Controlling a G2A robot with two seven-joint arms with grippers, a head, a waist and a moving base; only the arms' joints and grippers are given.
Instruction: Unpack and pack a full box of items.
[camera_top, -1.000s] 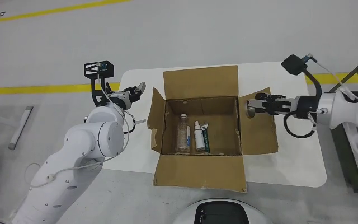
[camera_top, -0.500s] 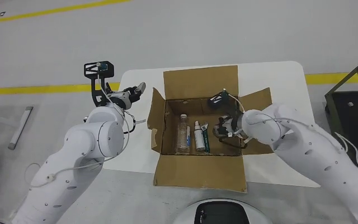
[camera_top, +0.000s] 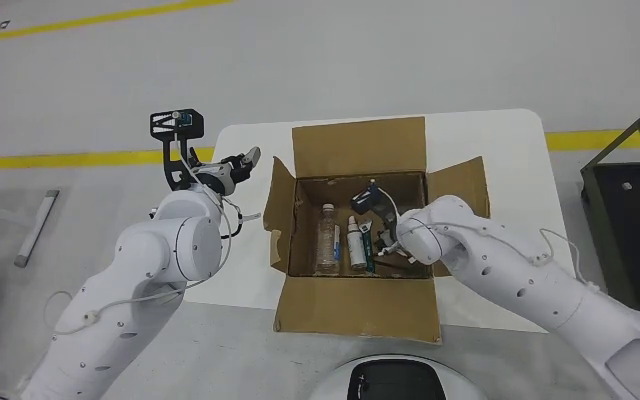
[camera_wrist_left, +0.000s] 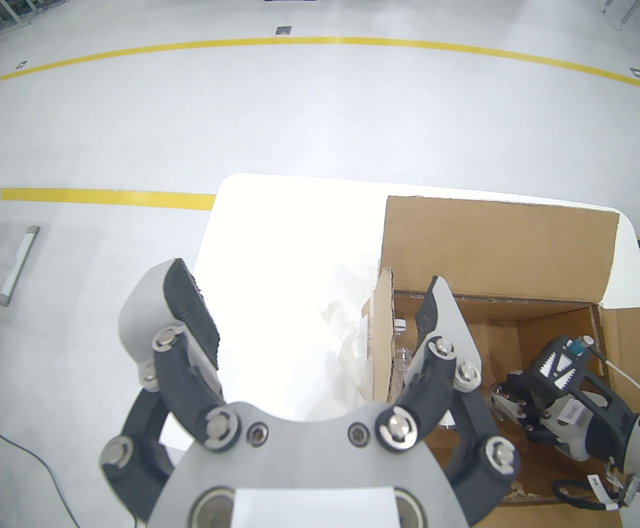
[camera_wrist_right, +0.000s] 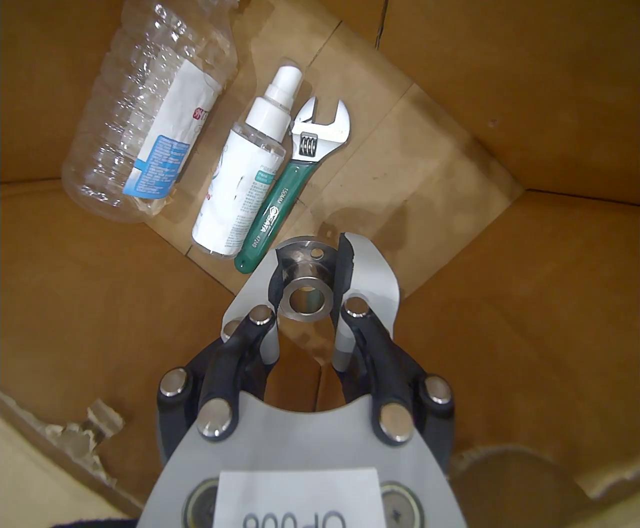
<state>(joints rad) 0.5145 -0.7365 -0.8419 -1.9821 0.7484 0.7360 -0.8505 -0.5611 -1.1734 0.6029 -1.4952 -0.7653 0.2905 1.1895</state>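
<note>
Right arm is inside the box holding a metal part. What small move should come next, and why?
Probably lower the right gripper slightly and release the metal fitting onto the bare cardboard beside the wrench: the gripper is shut on the fitting above the box floor, and that patch looks free.

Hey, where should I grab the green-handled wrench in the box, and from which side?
I'd grip the adjustable wrench at its head end, from straight above, closing across its width. It lies flat on the box floor, and the spray bottle narrows there, leaving a gap.
</note>
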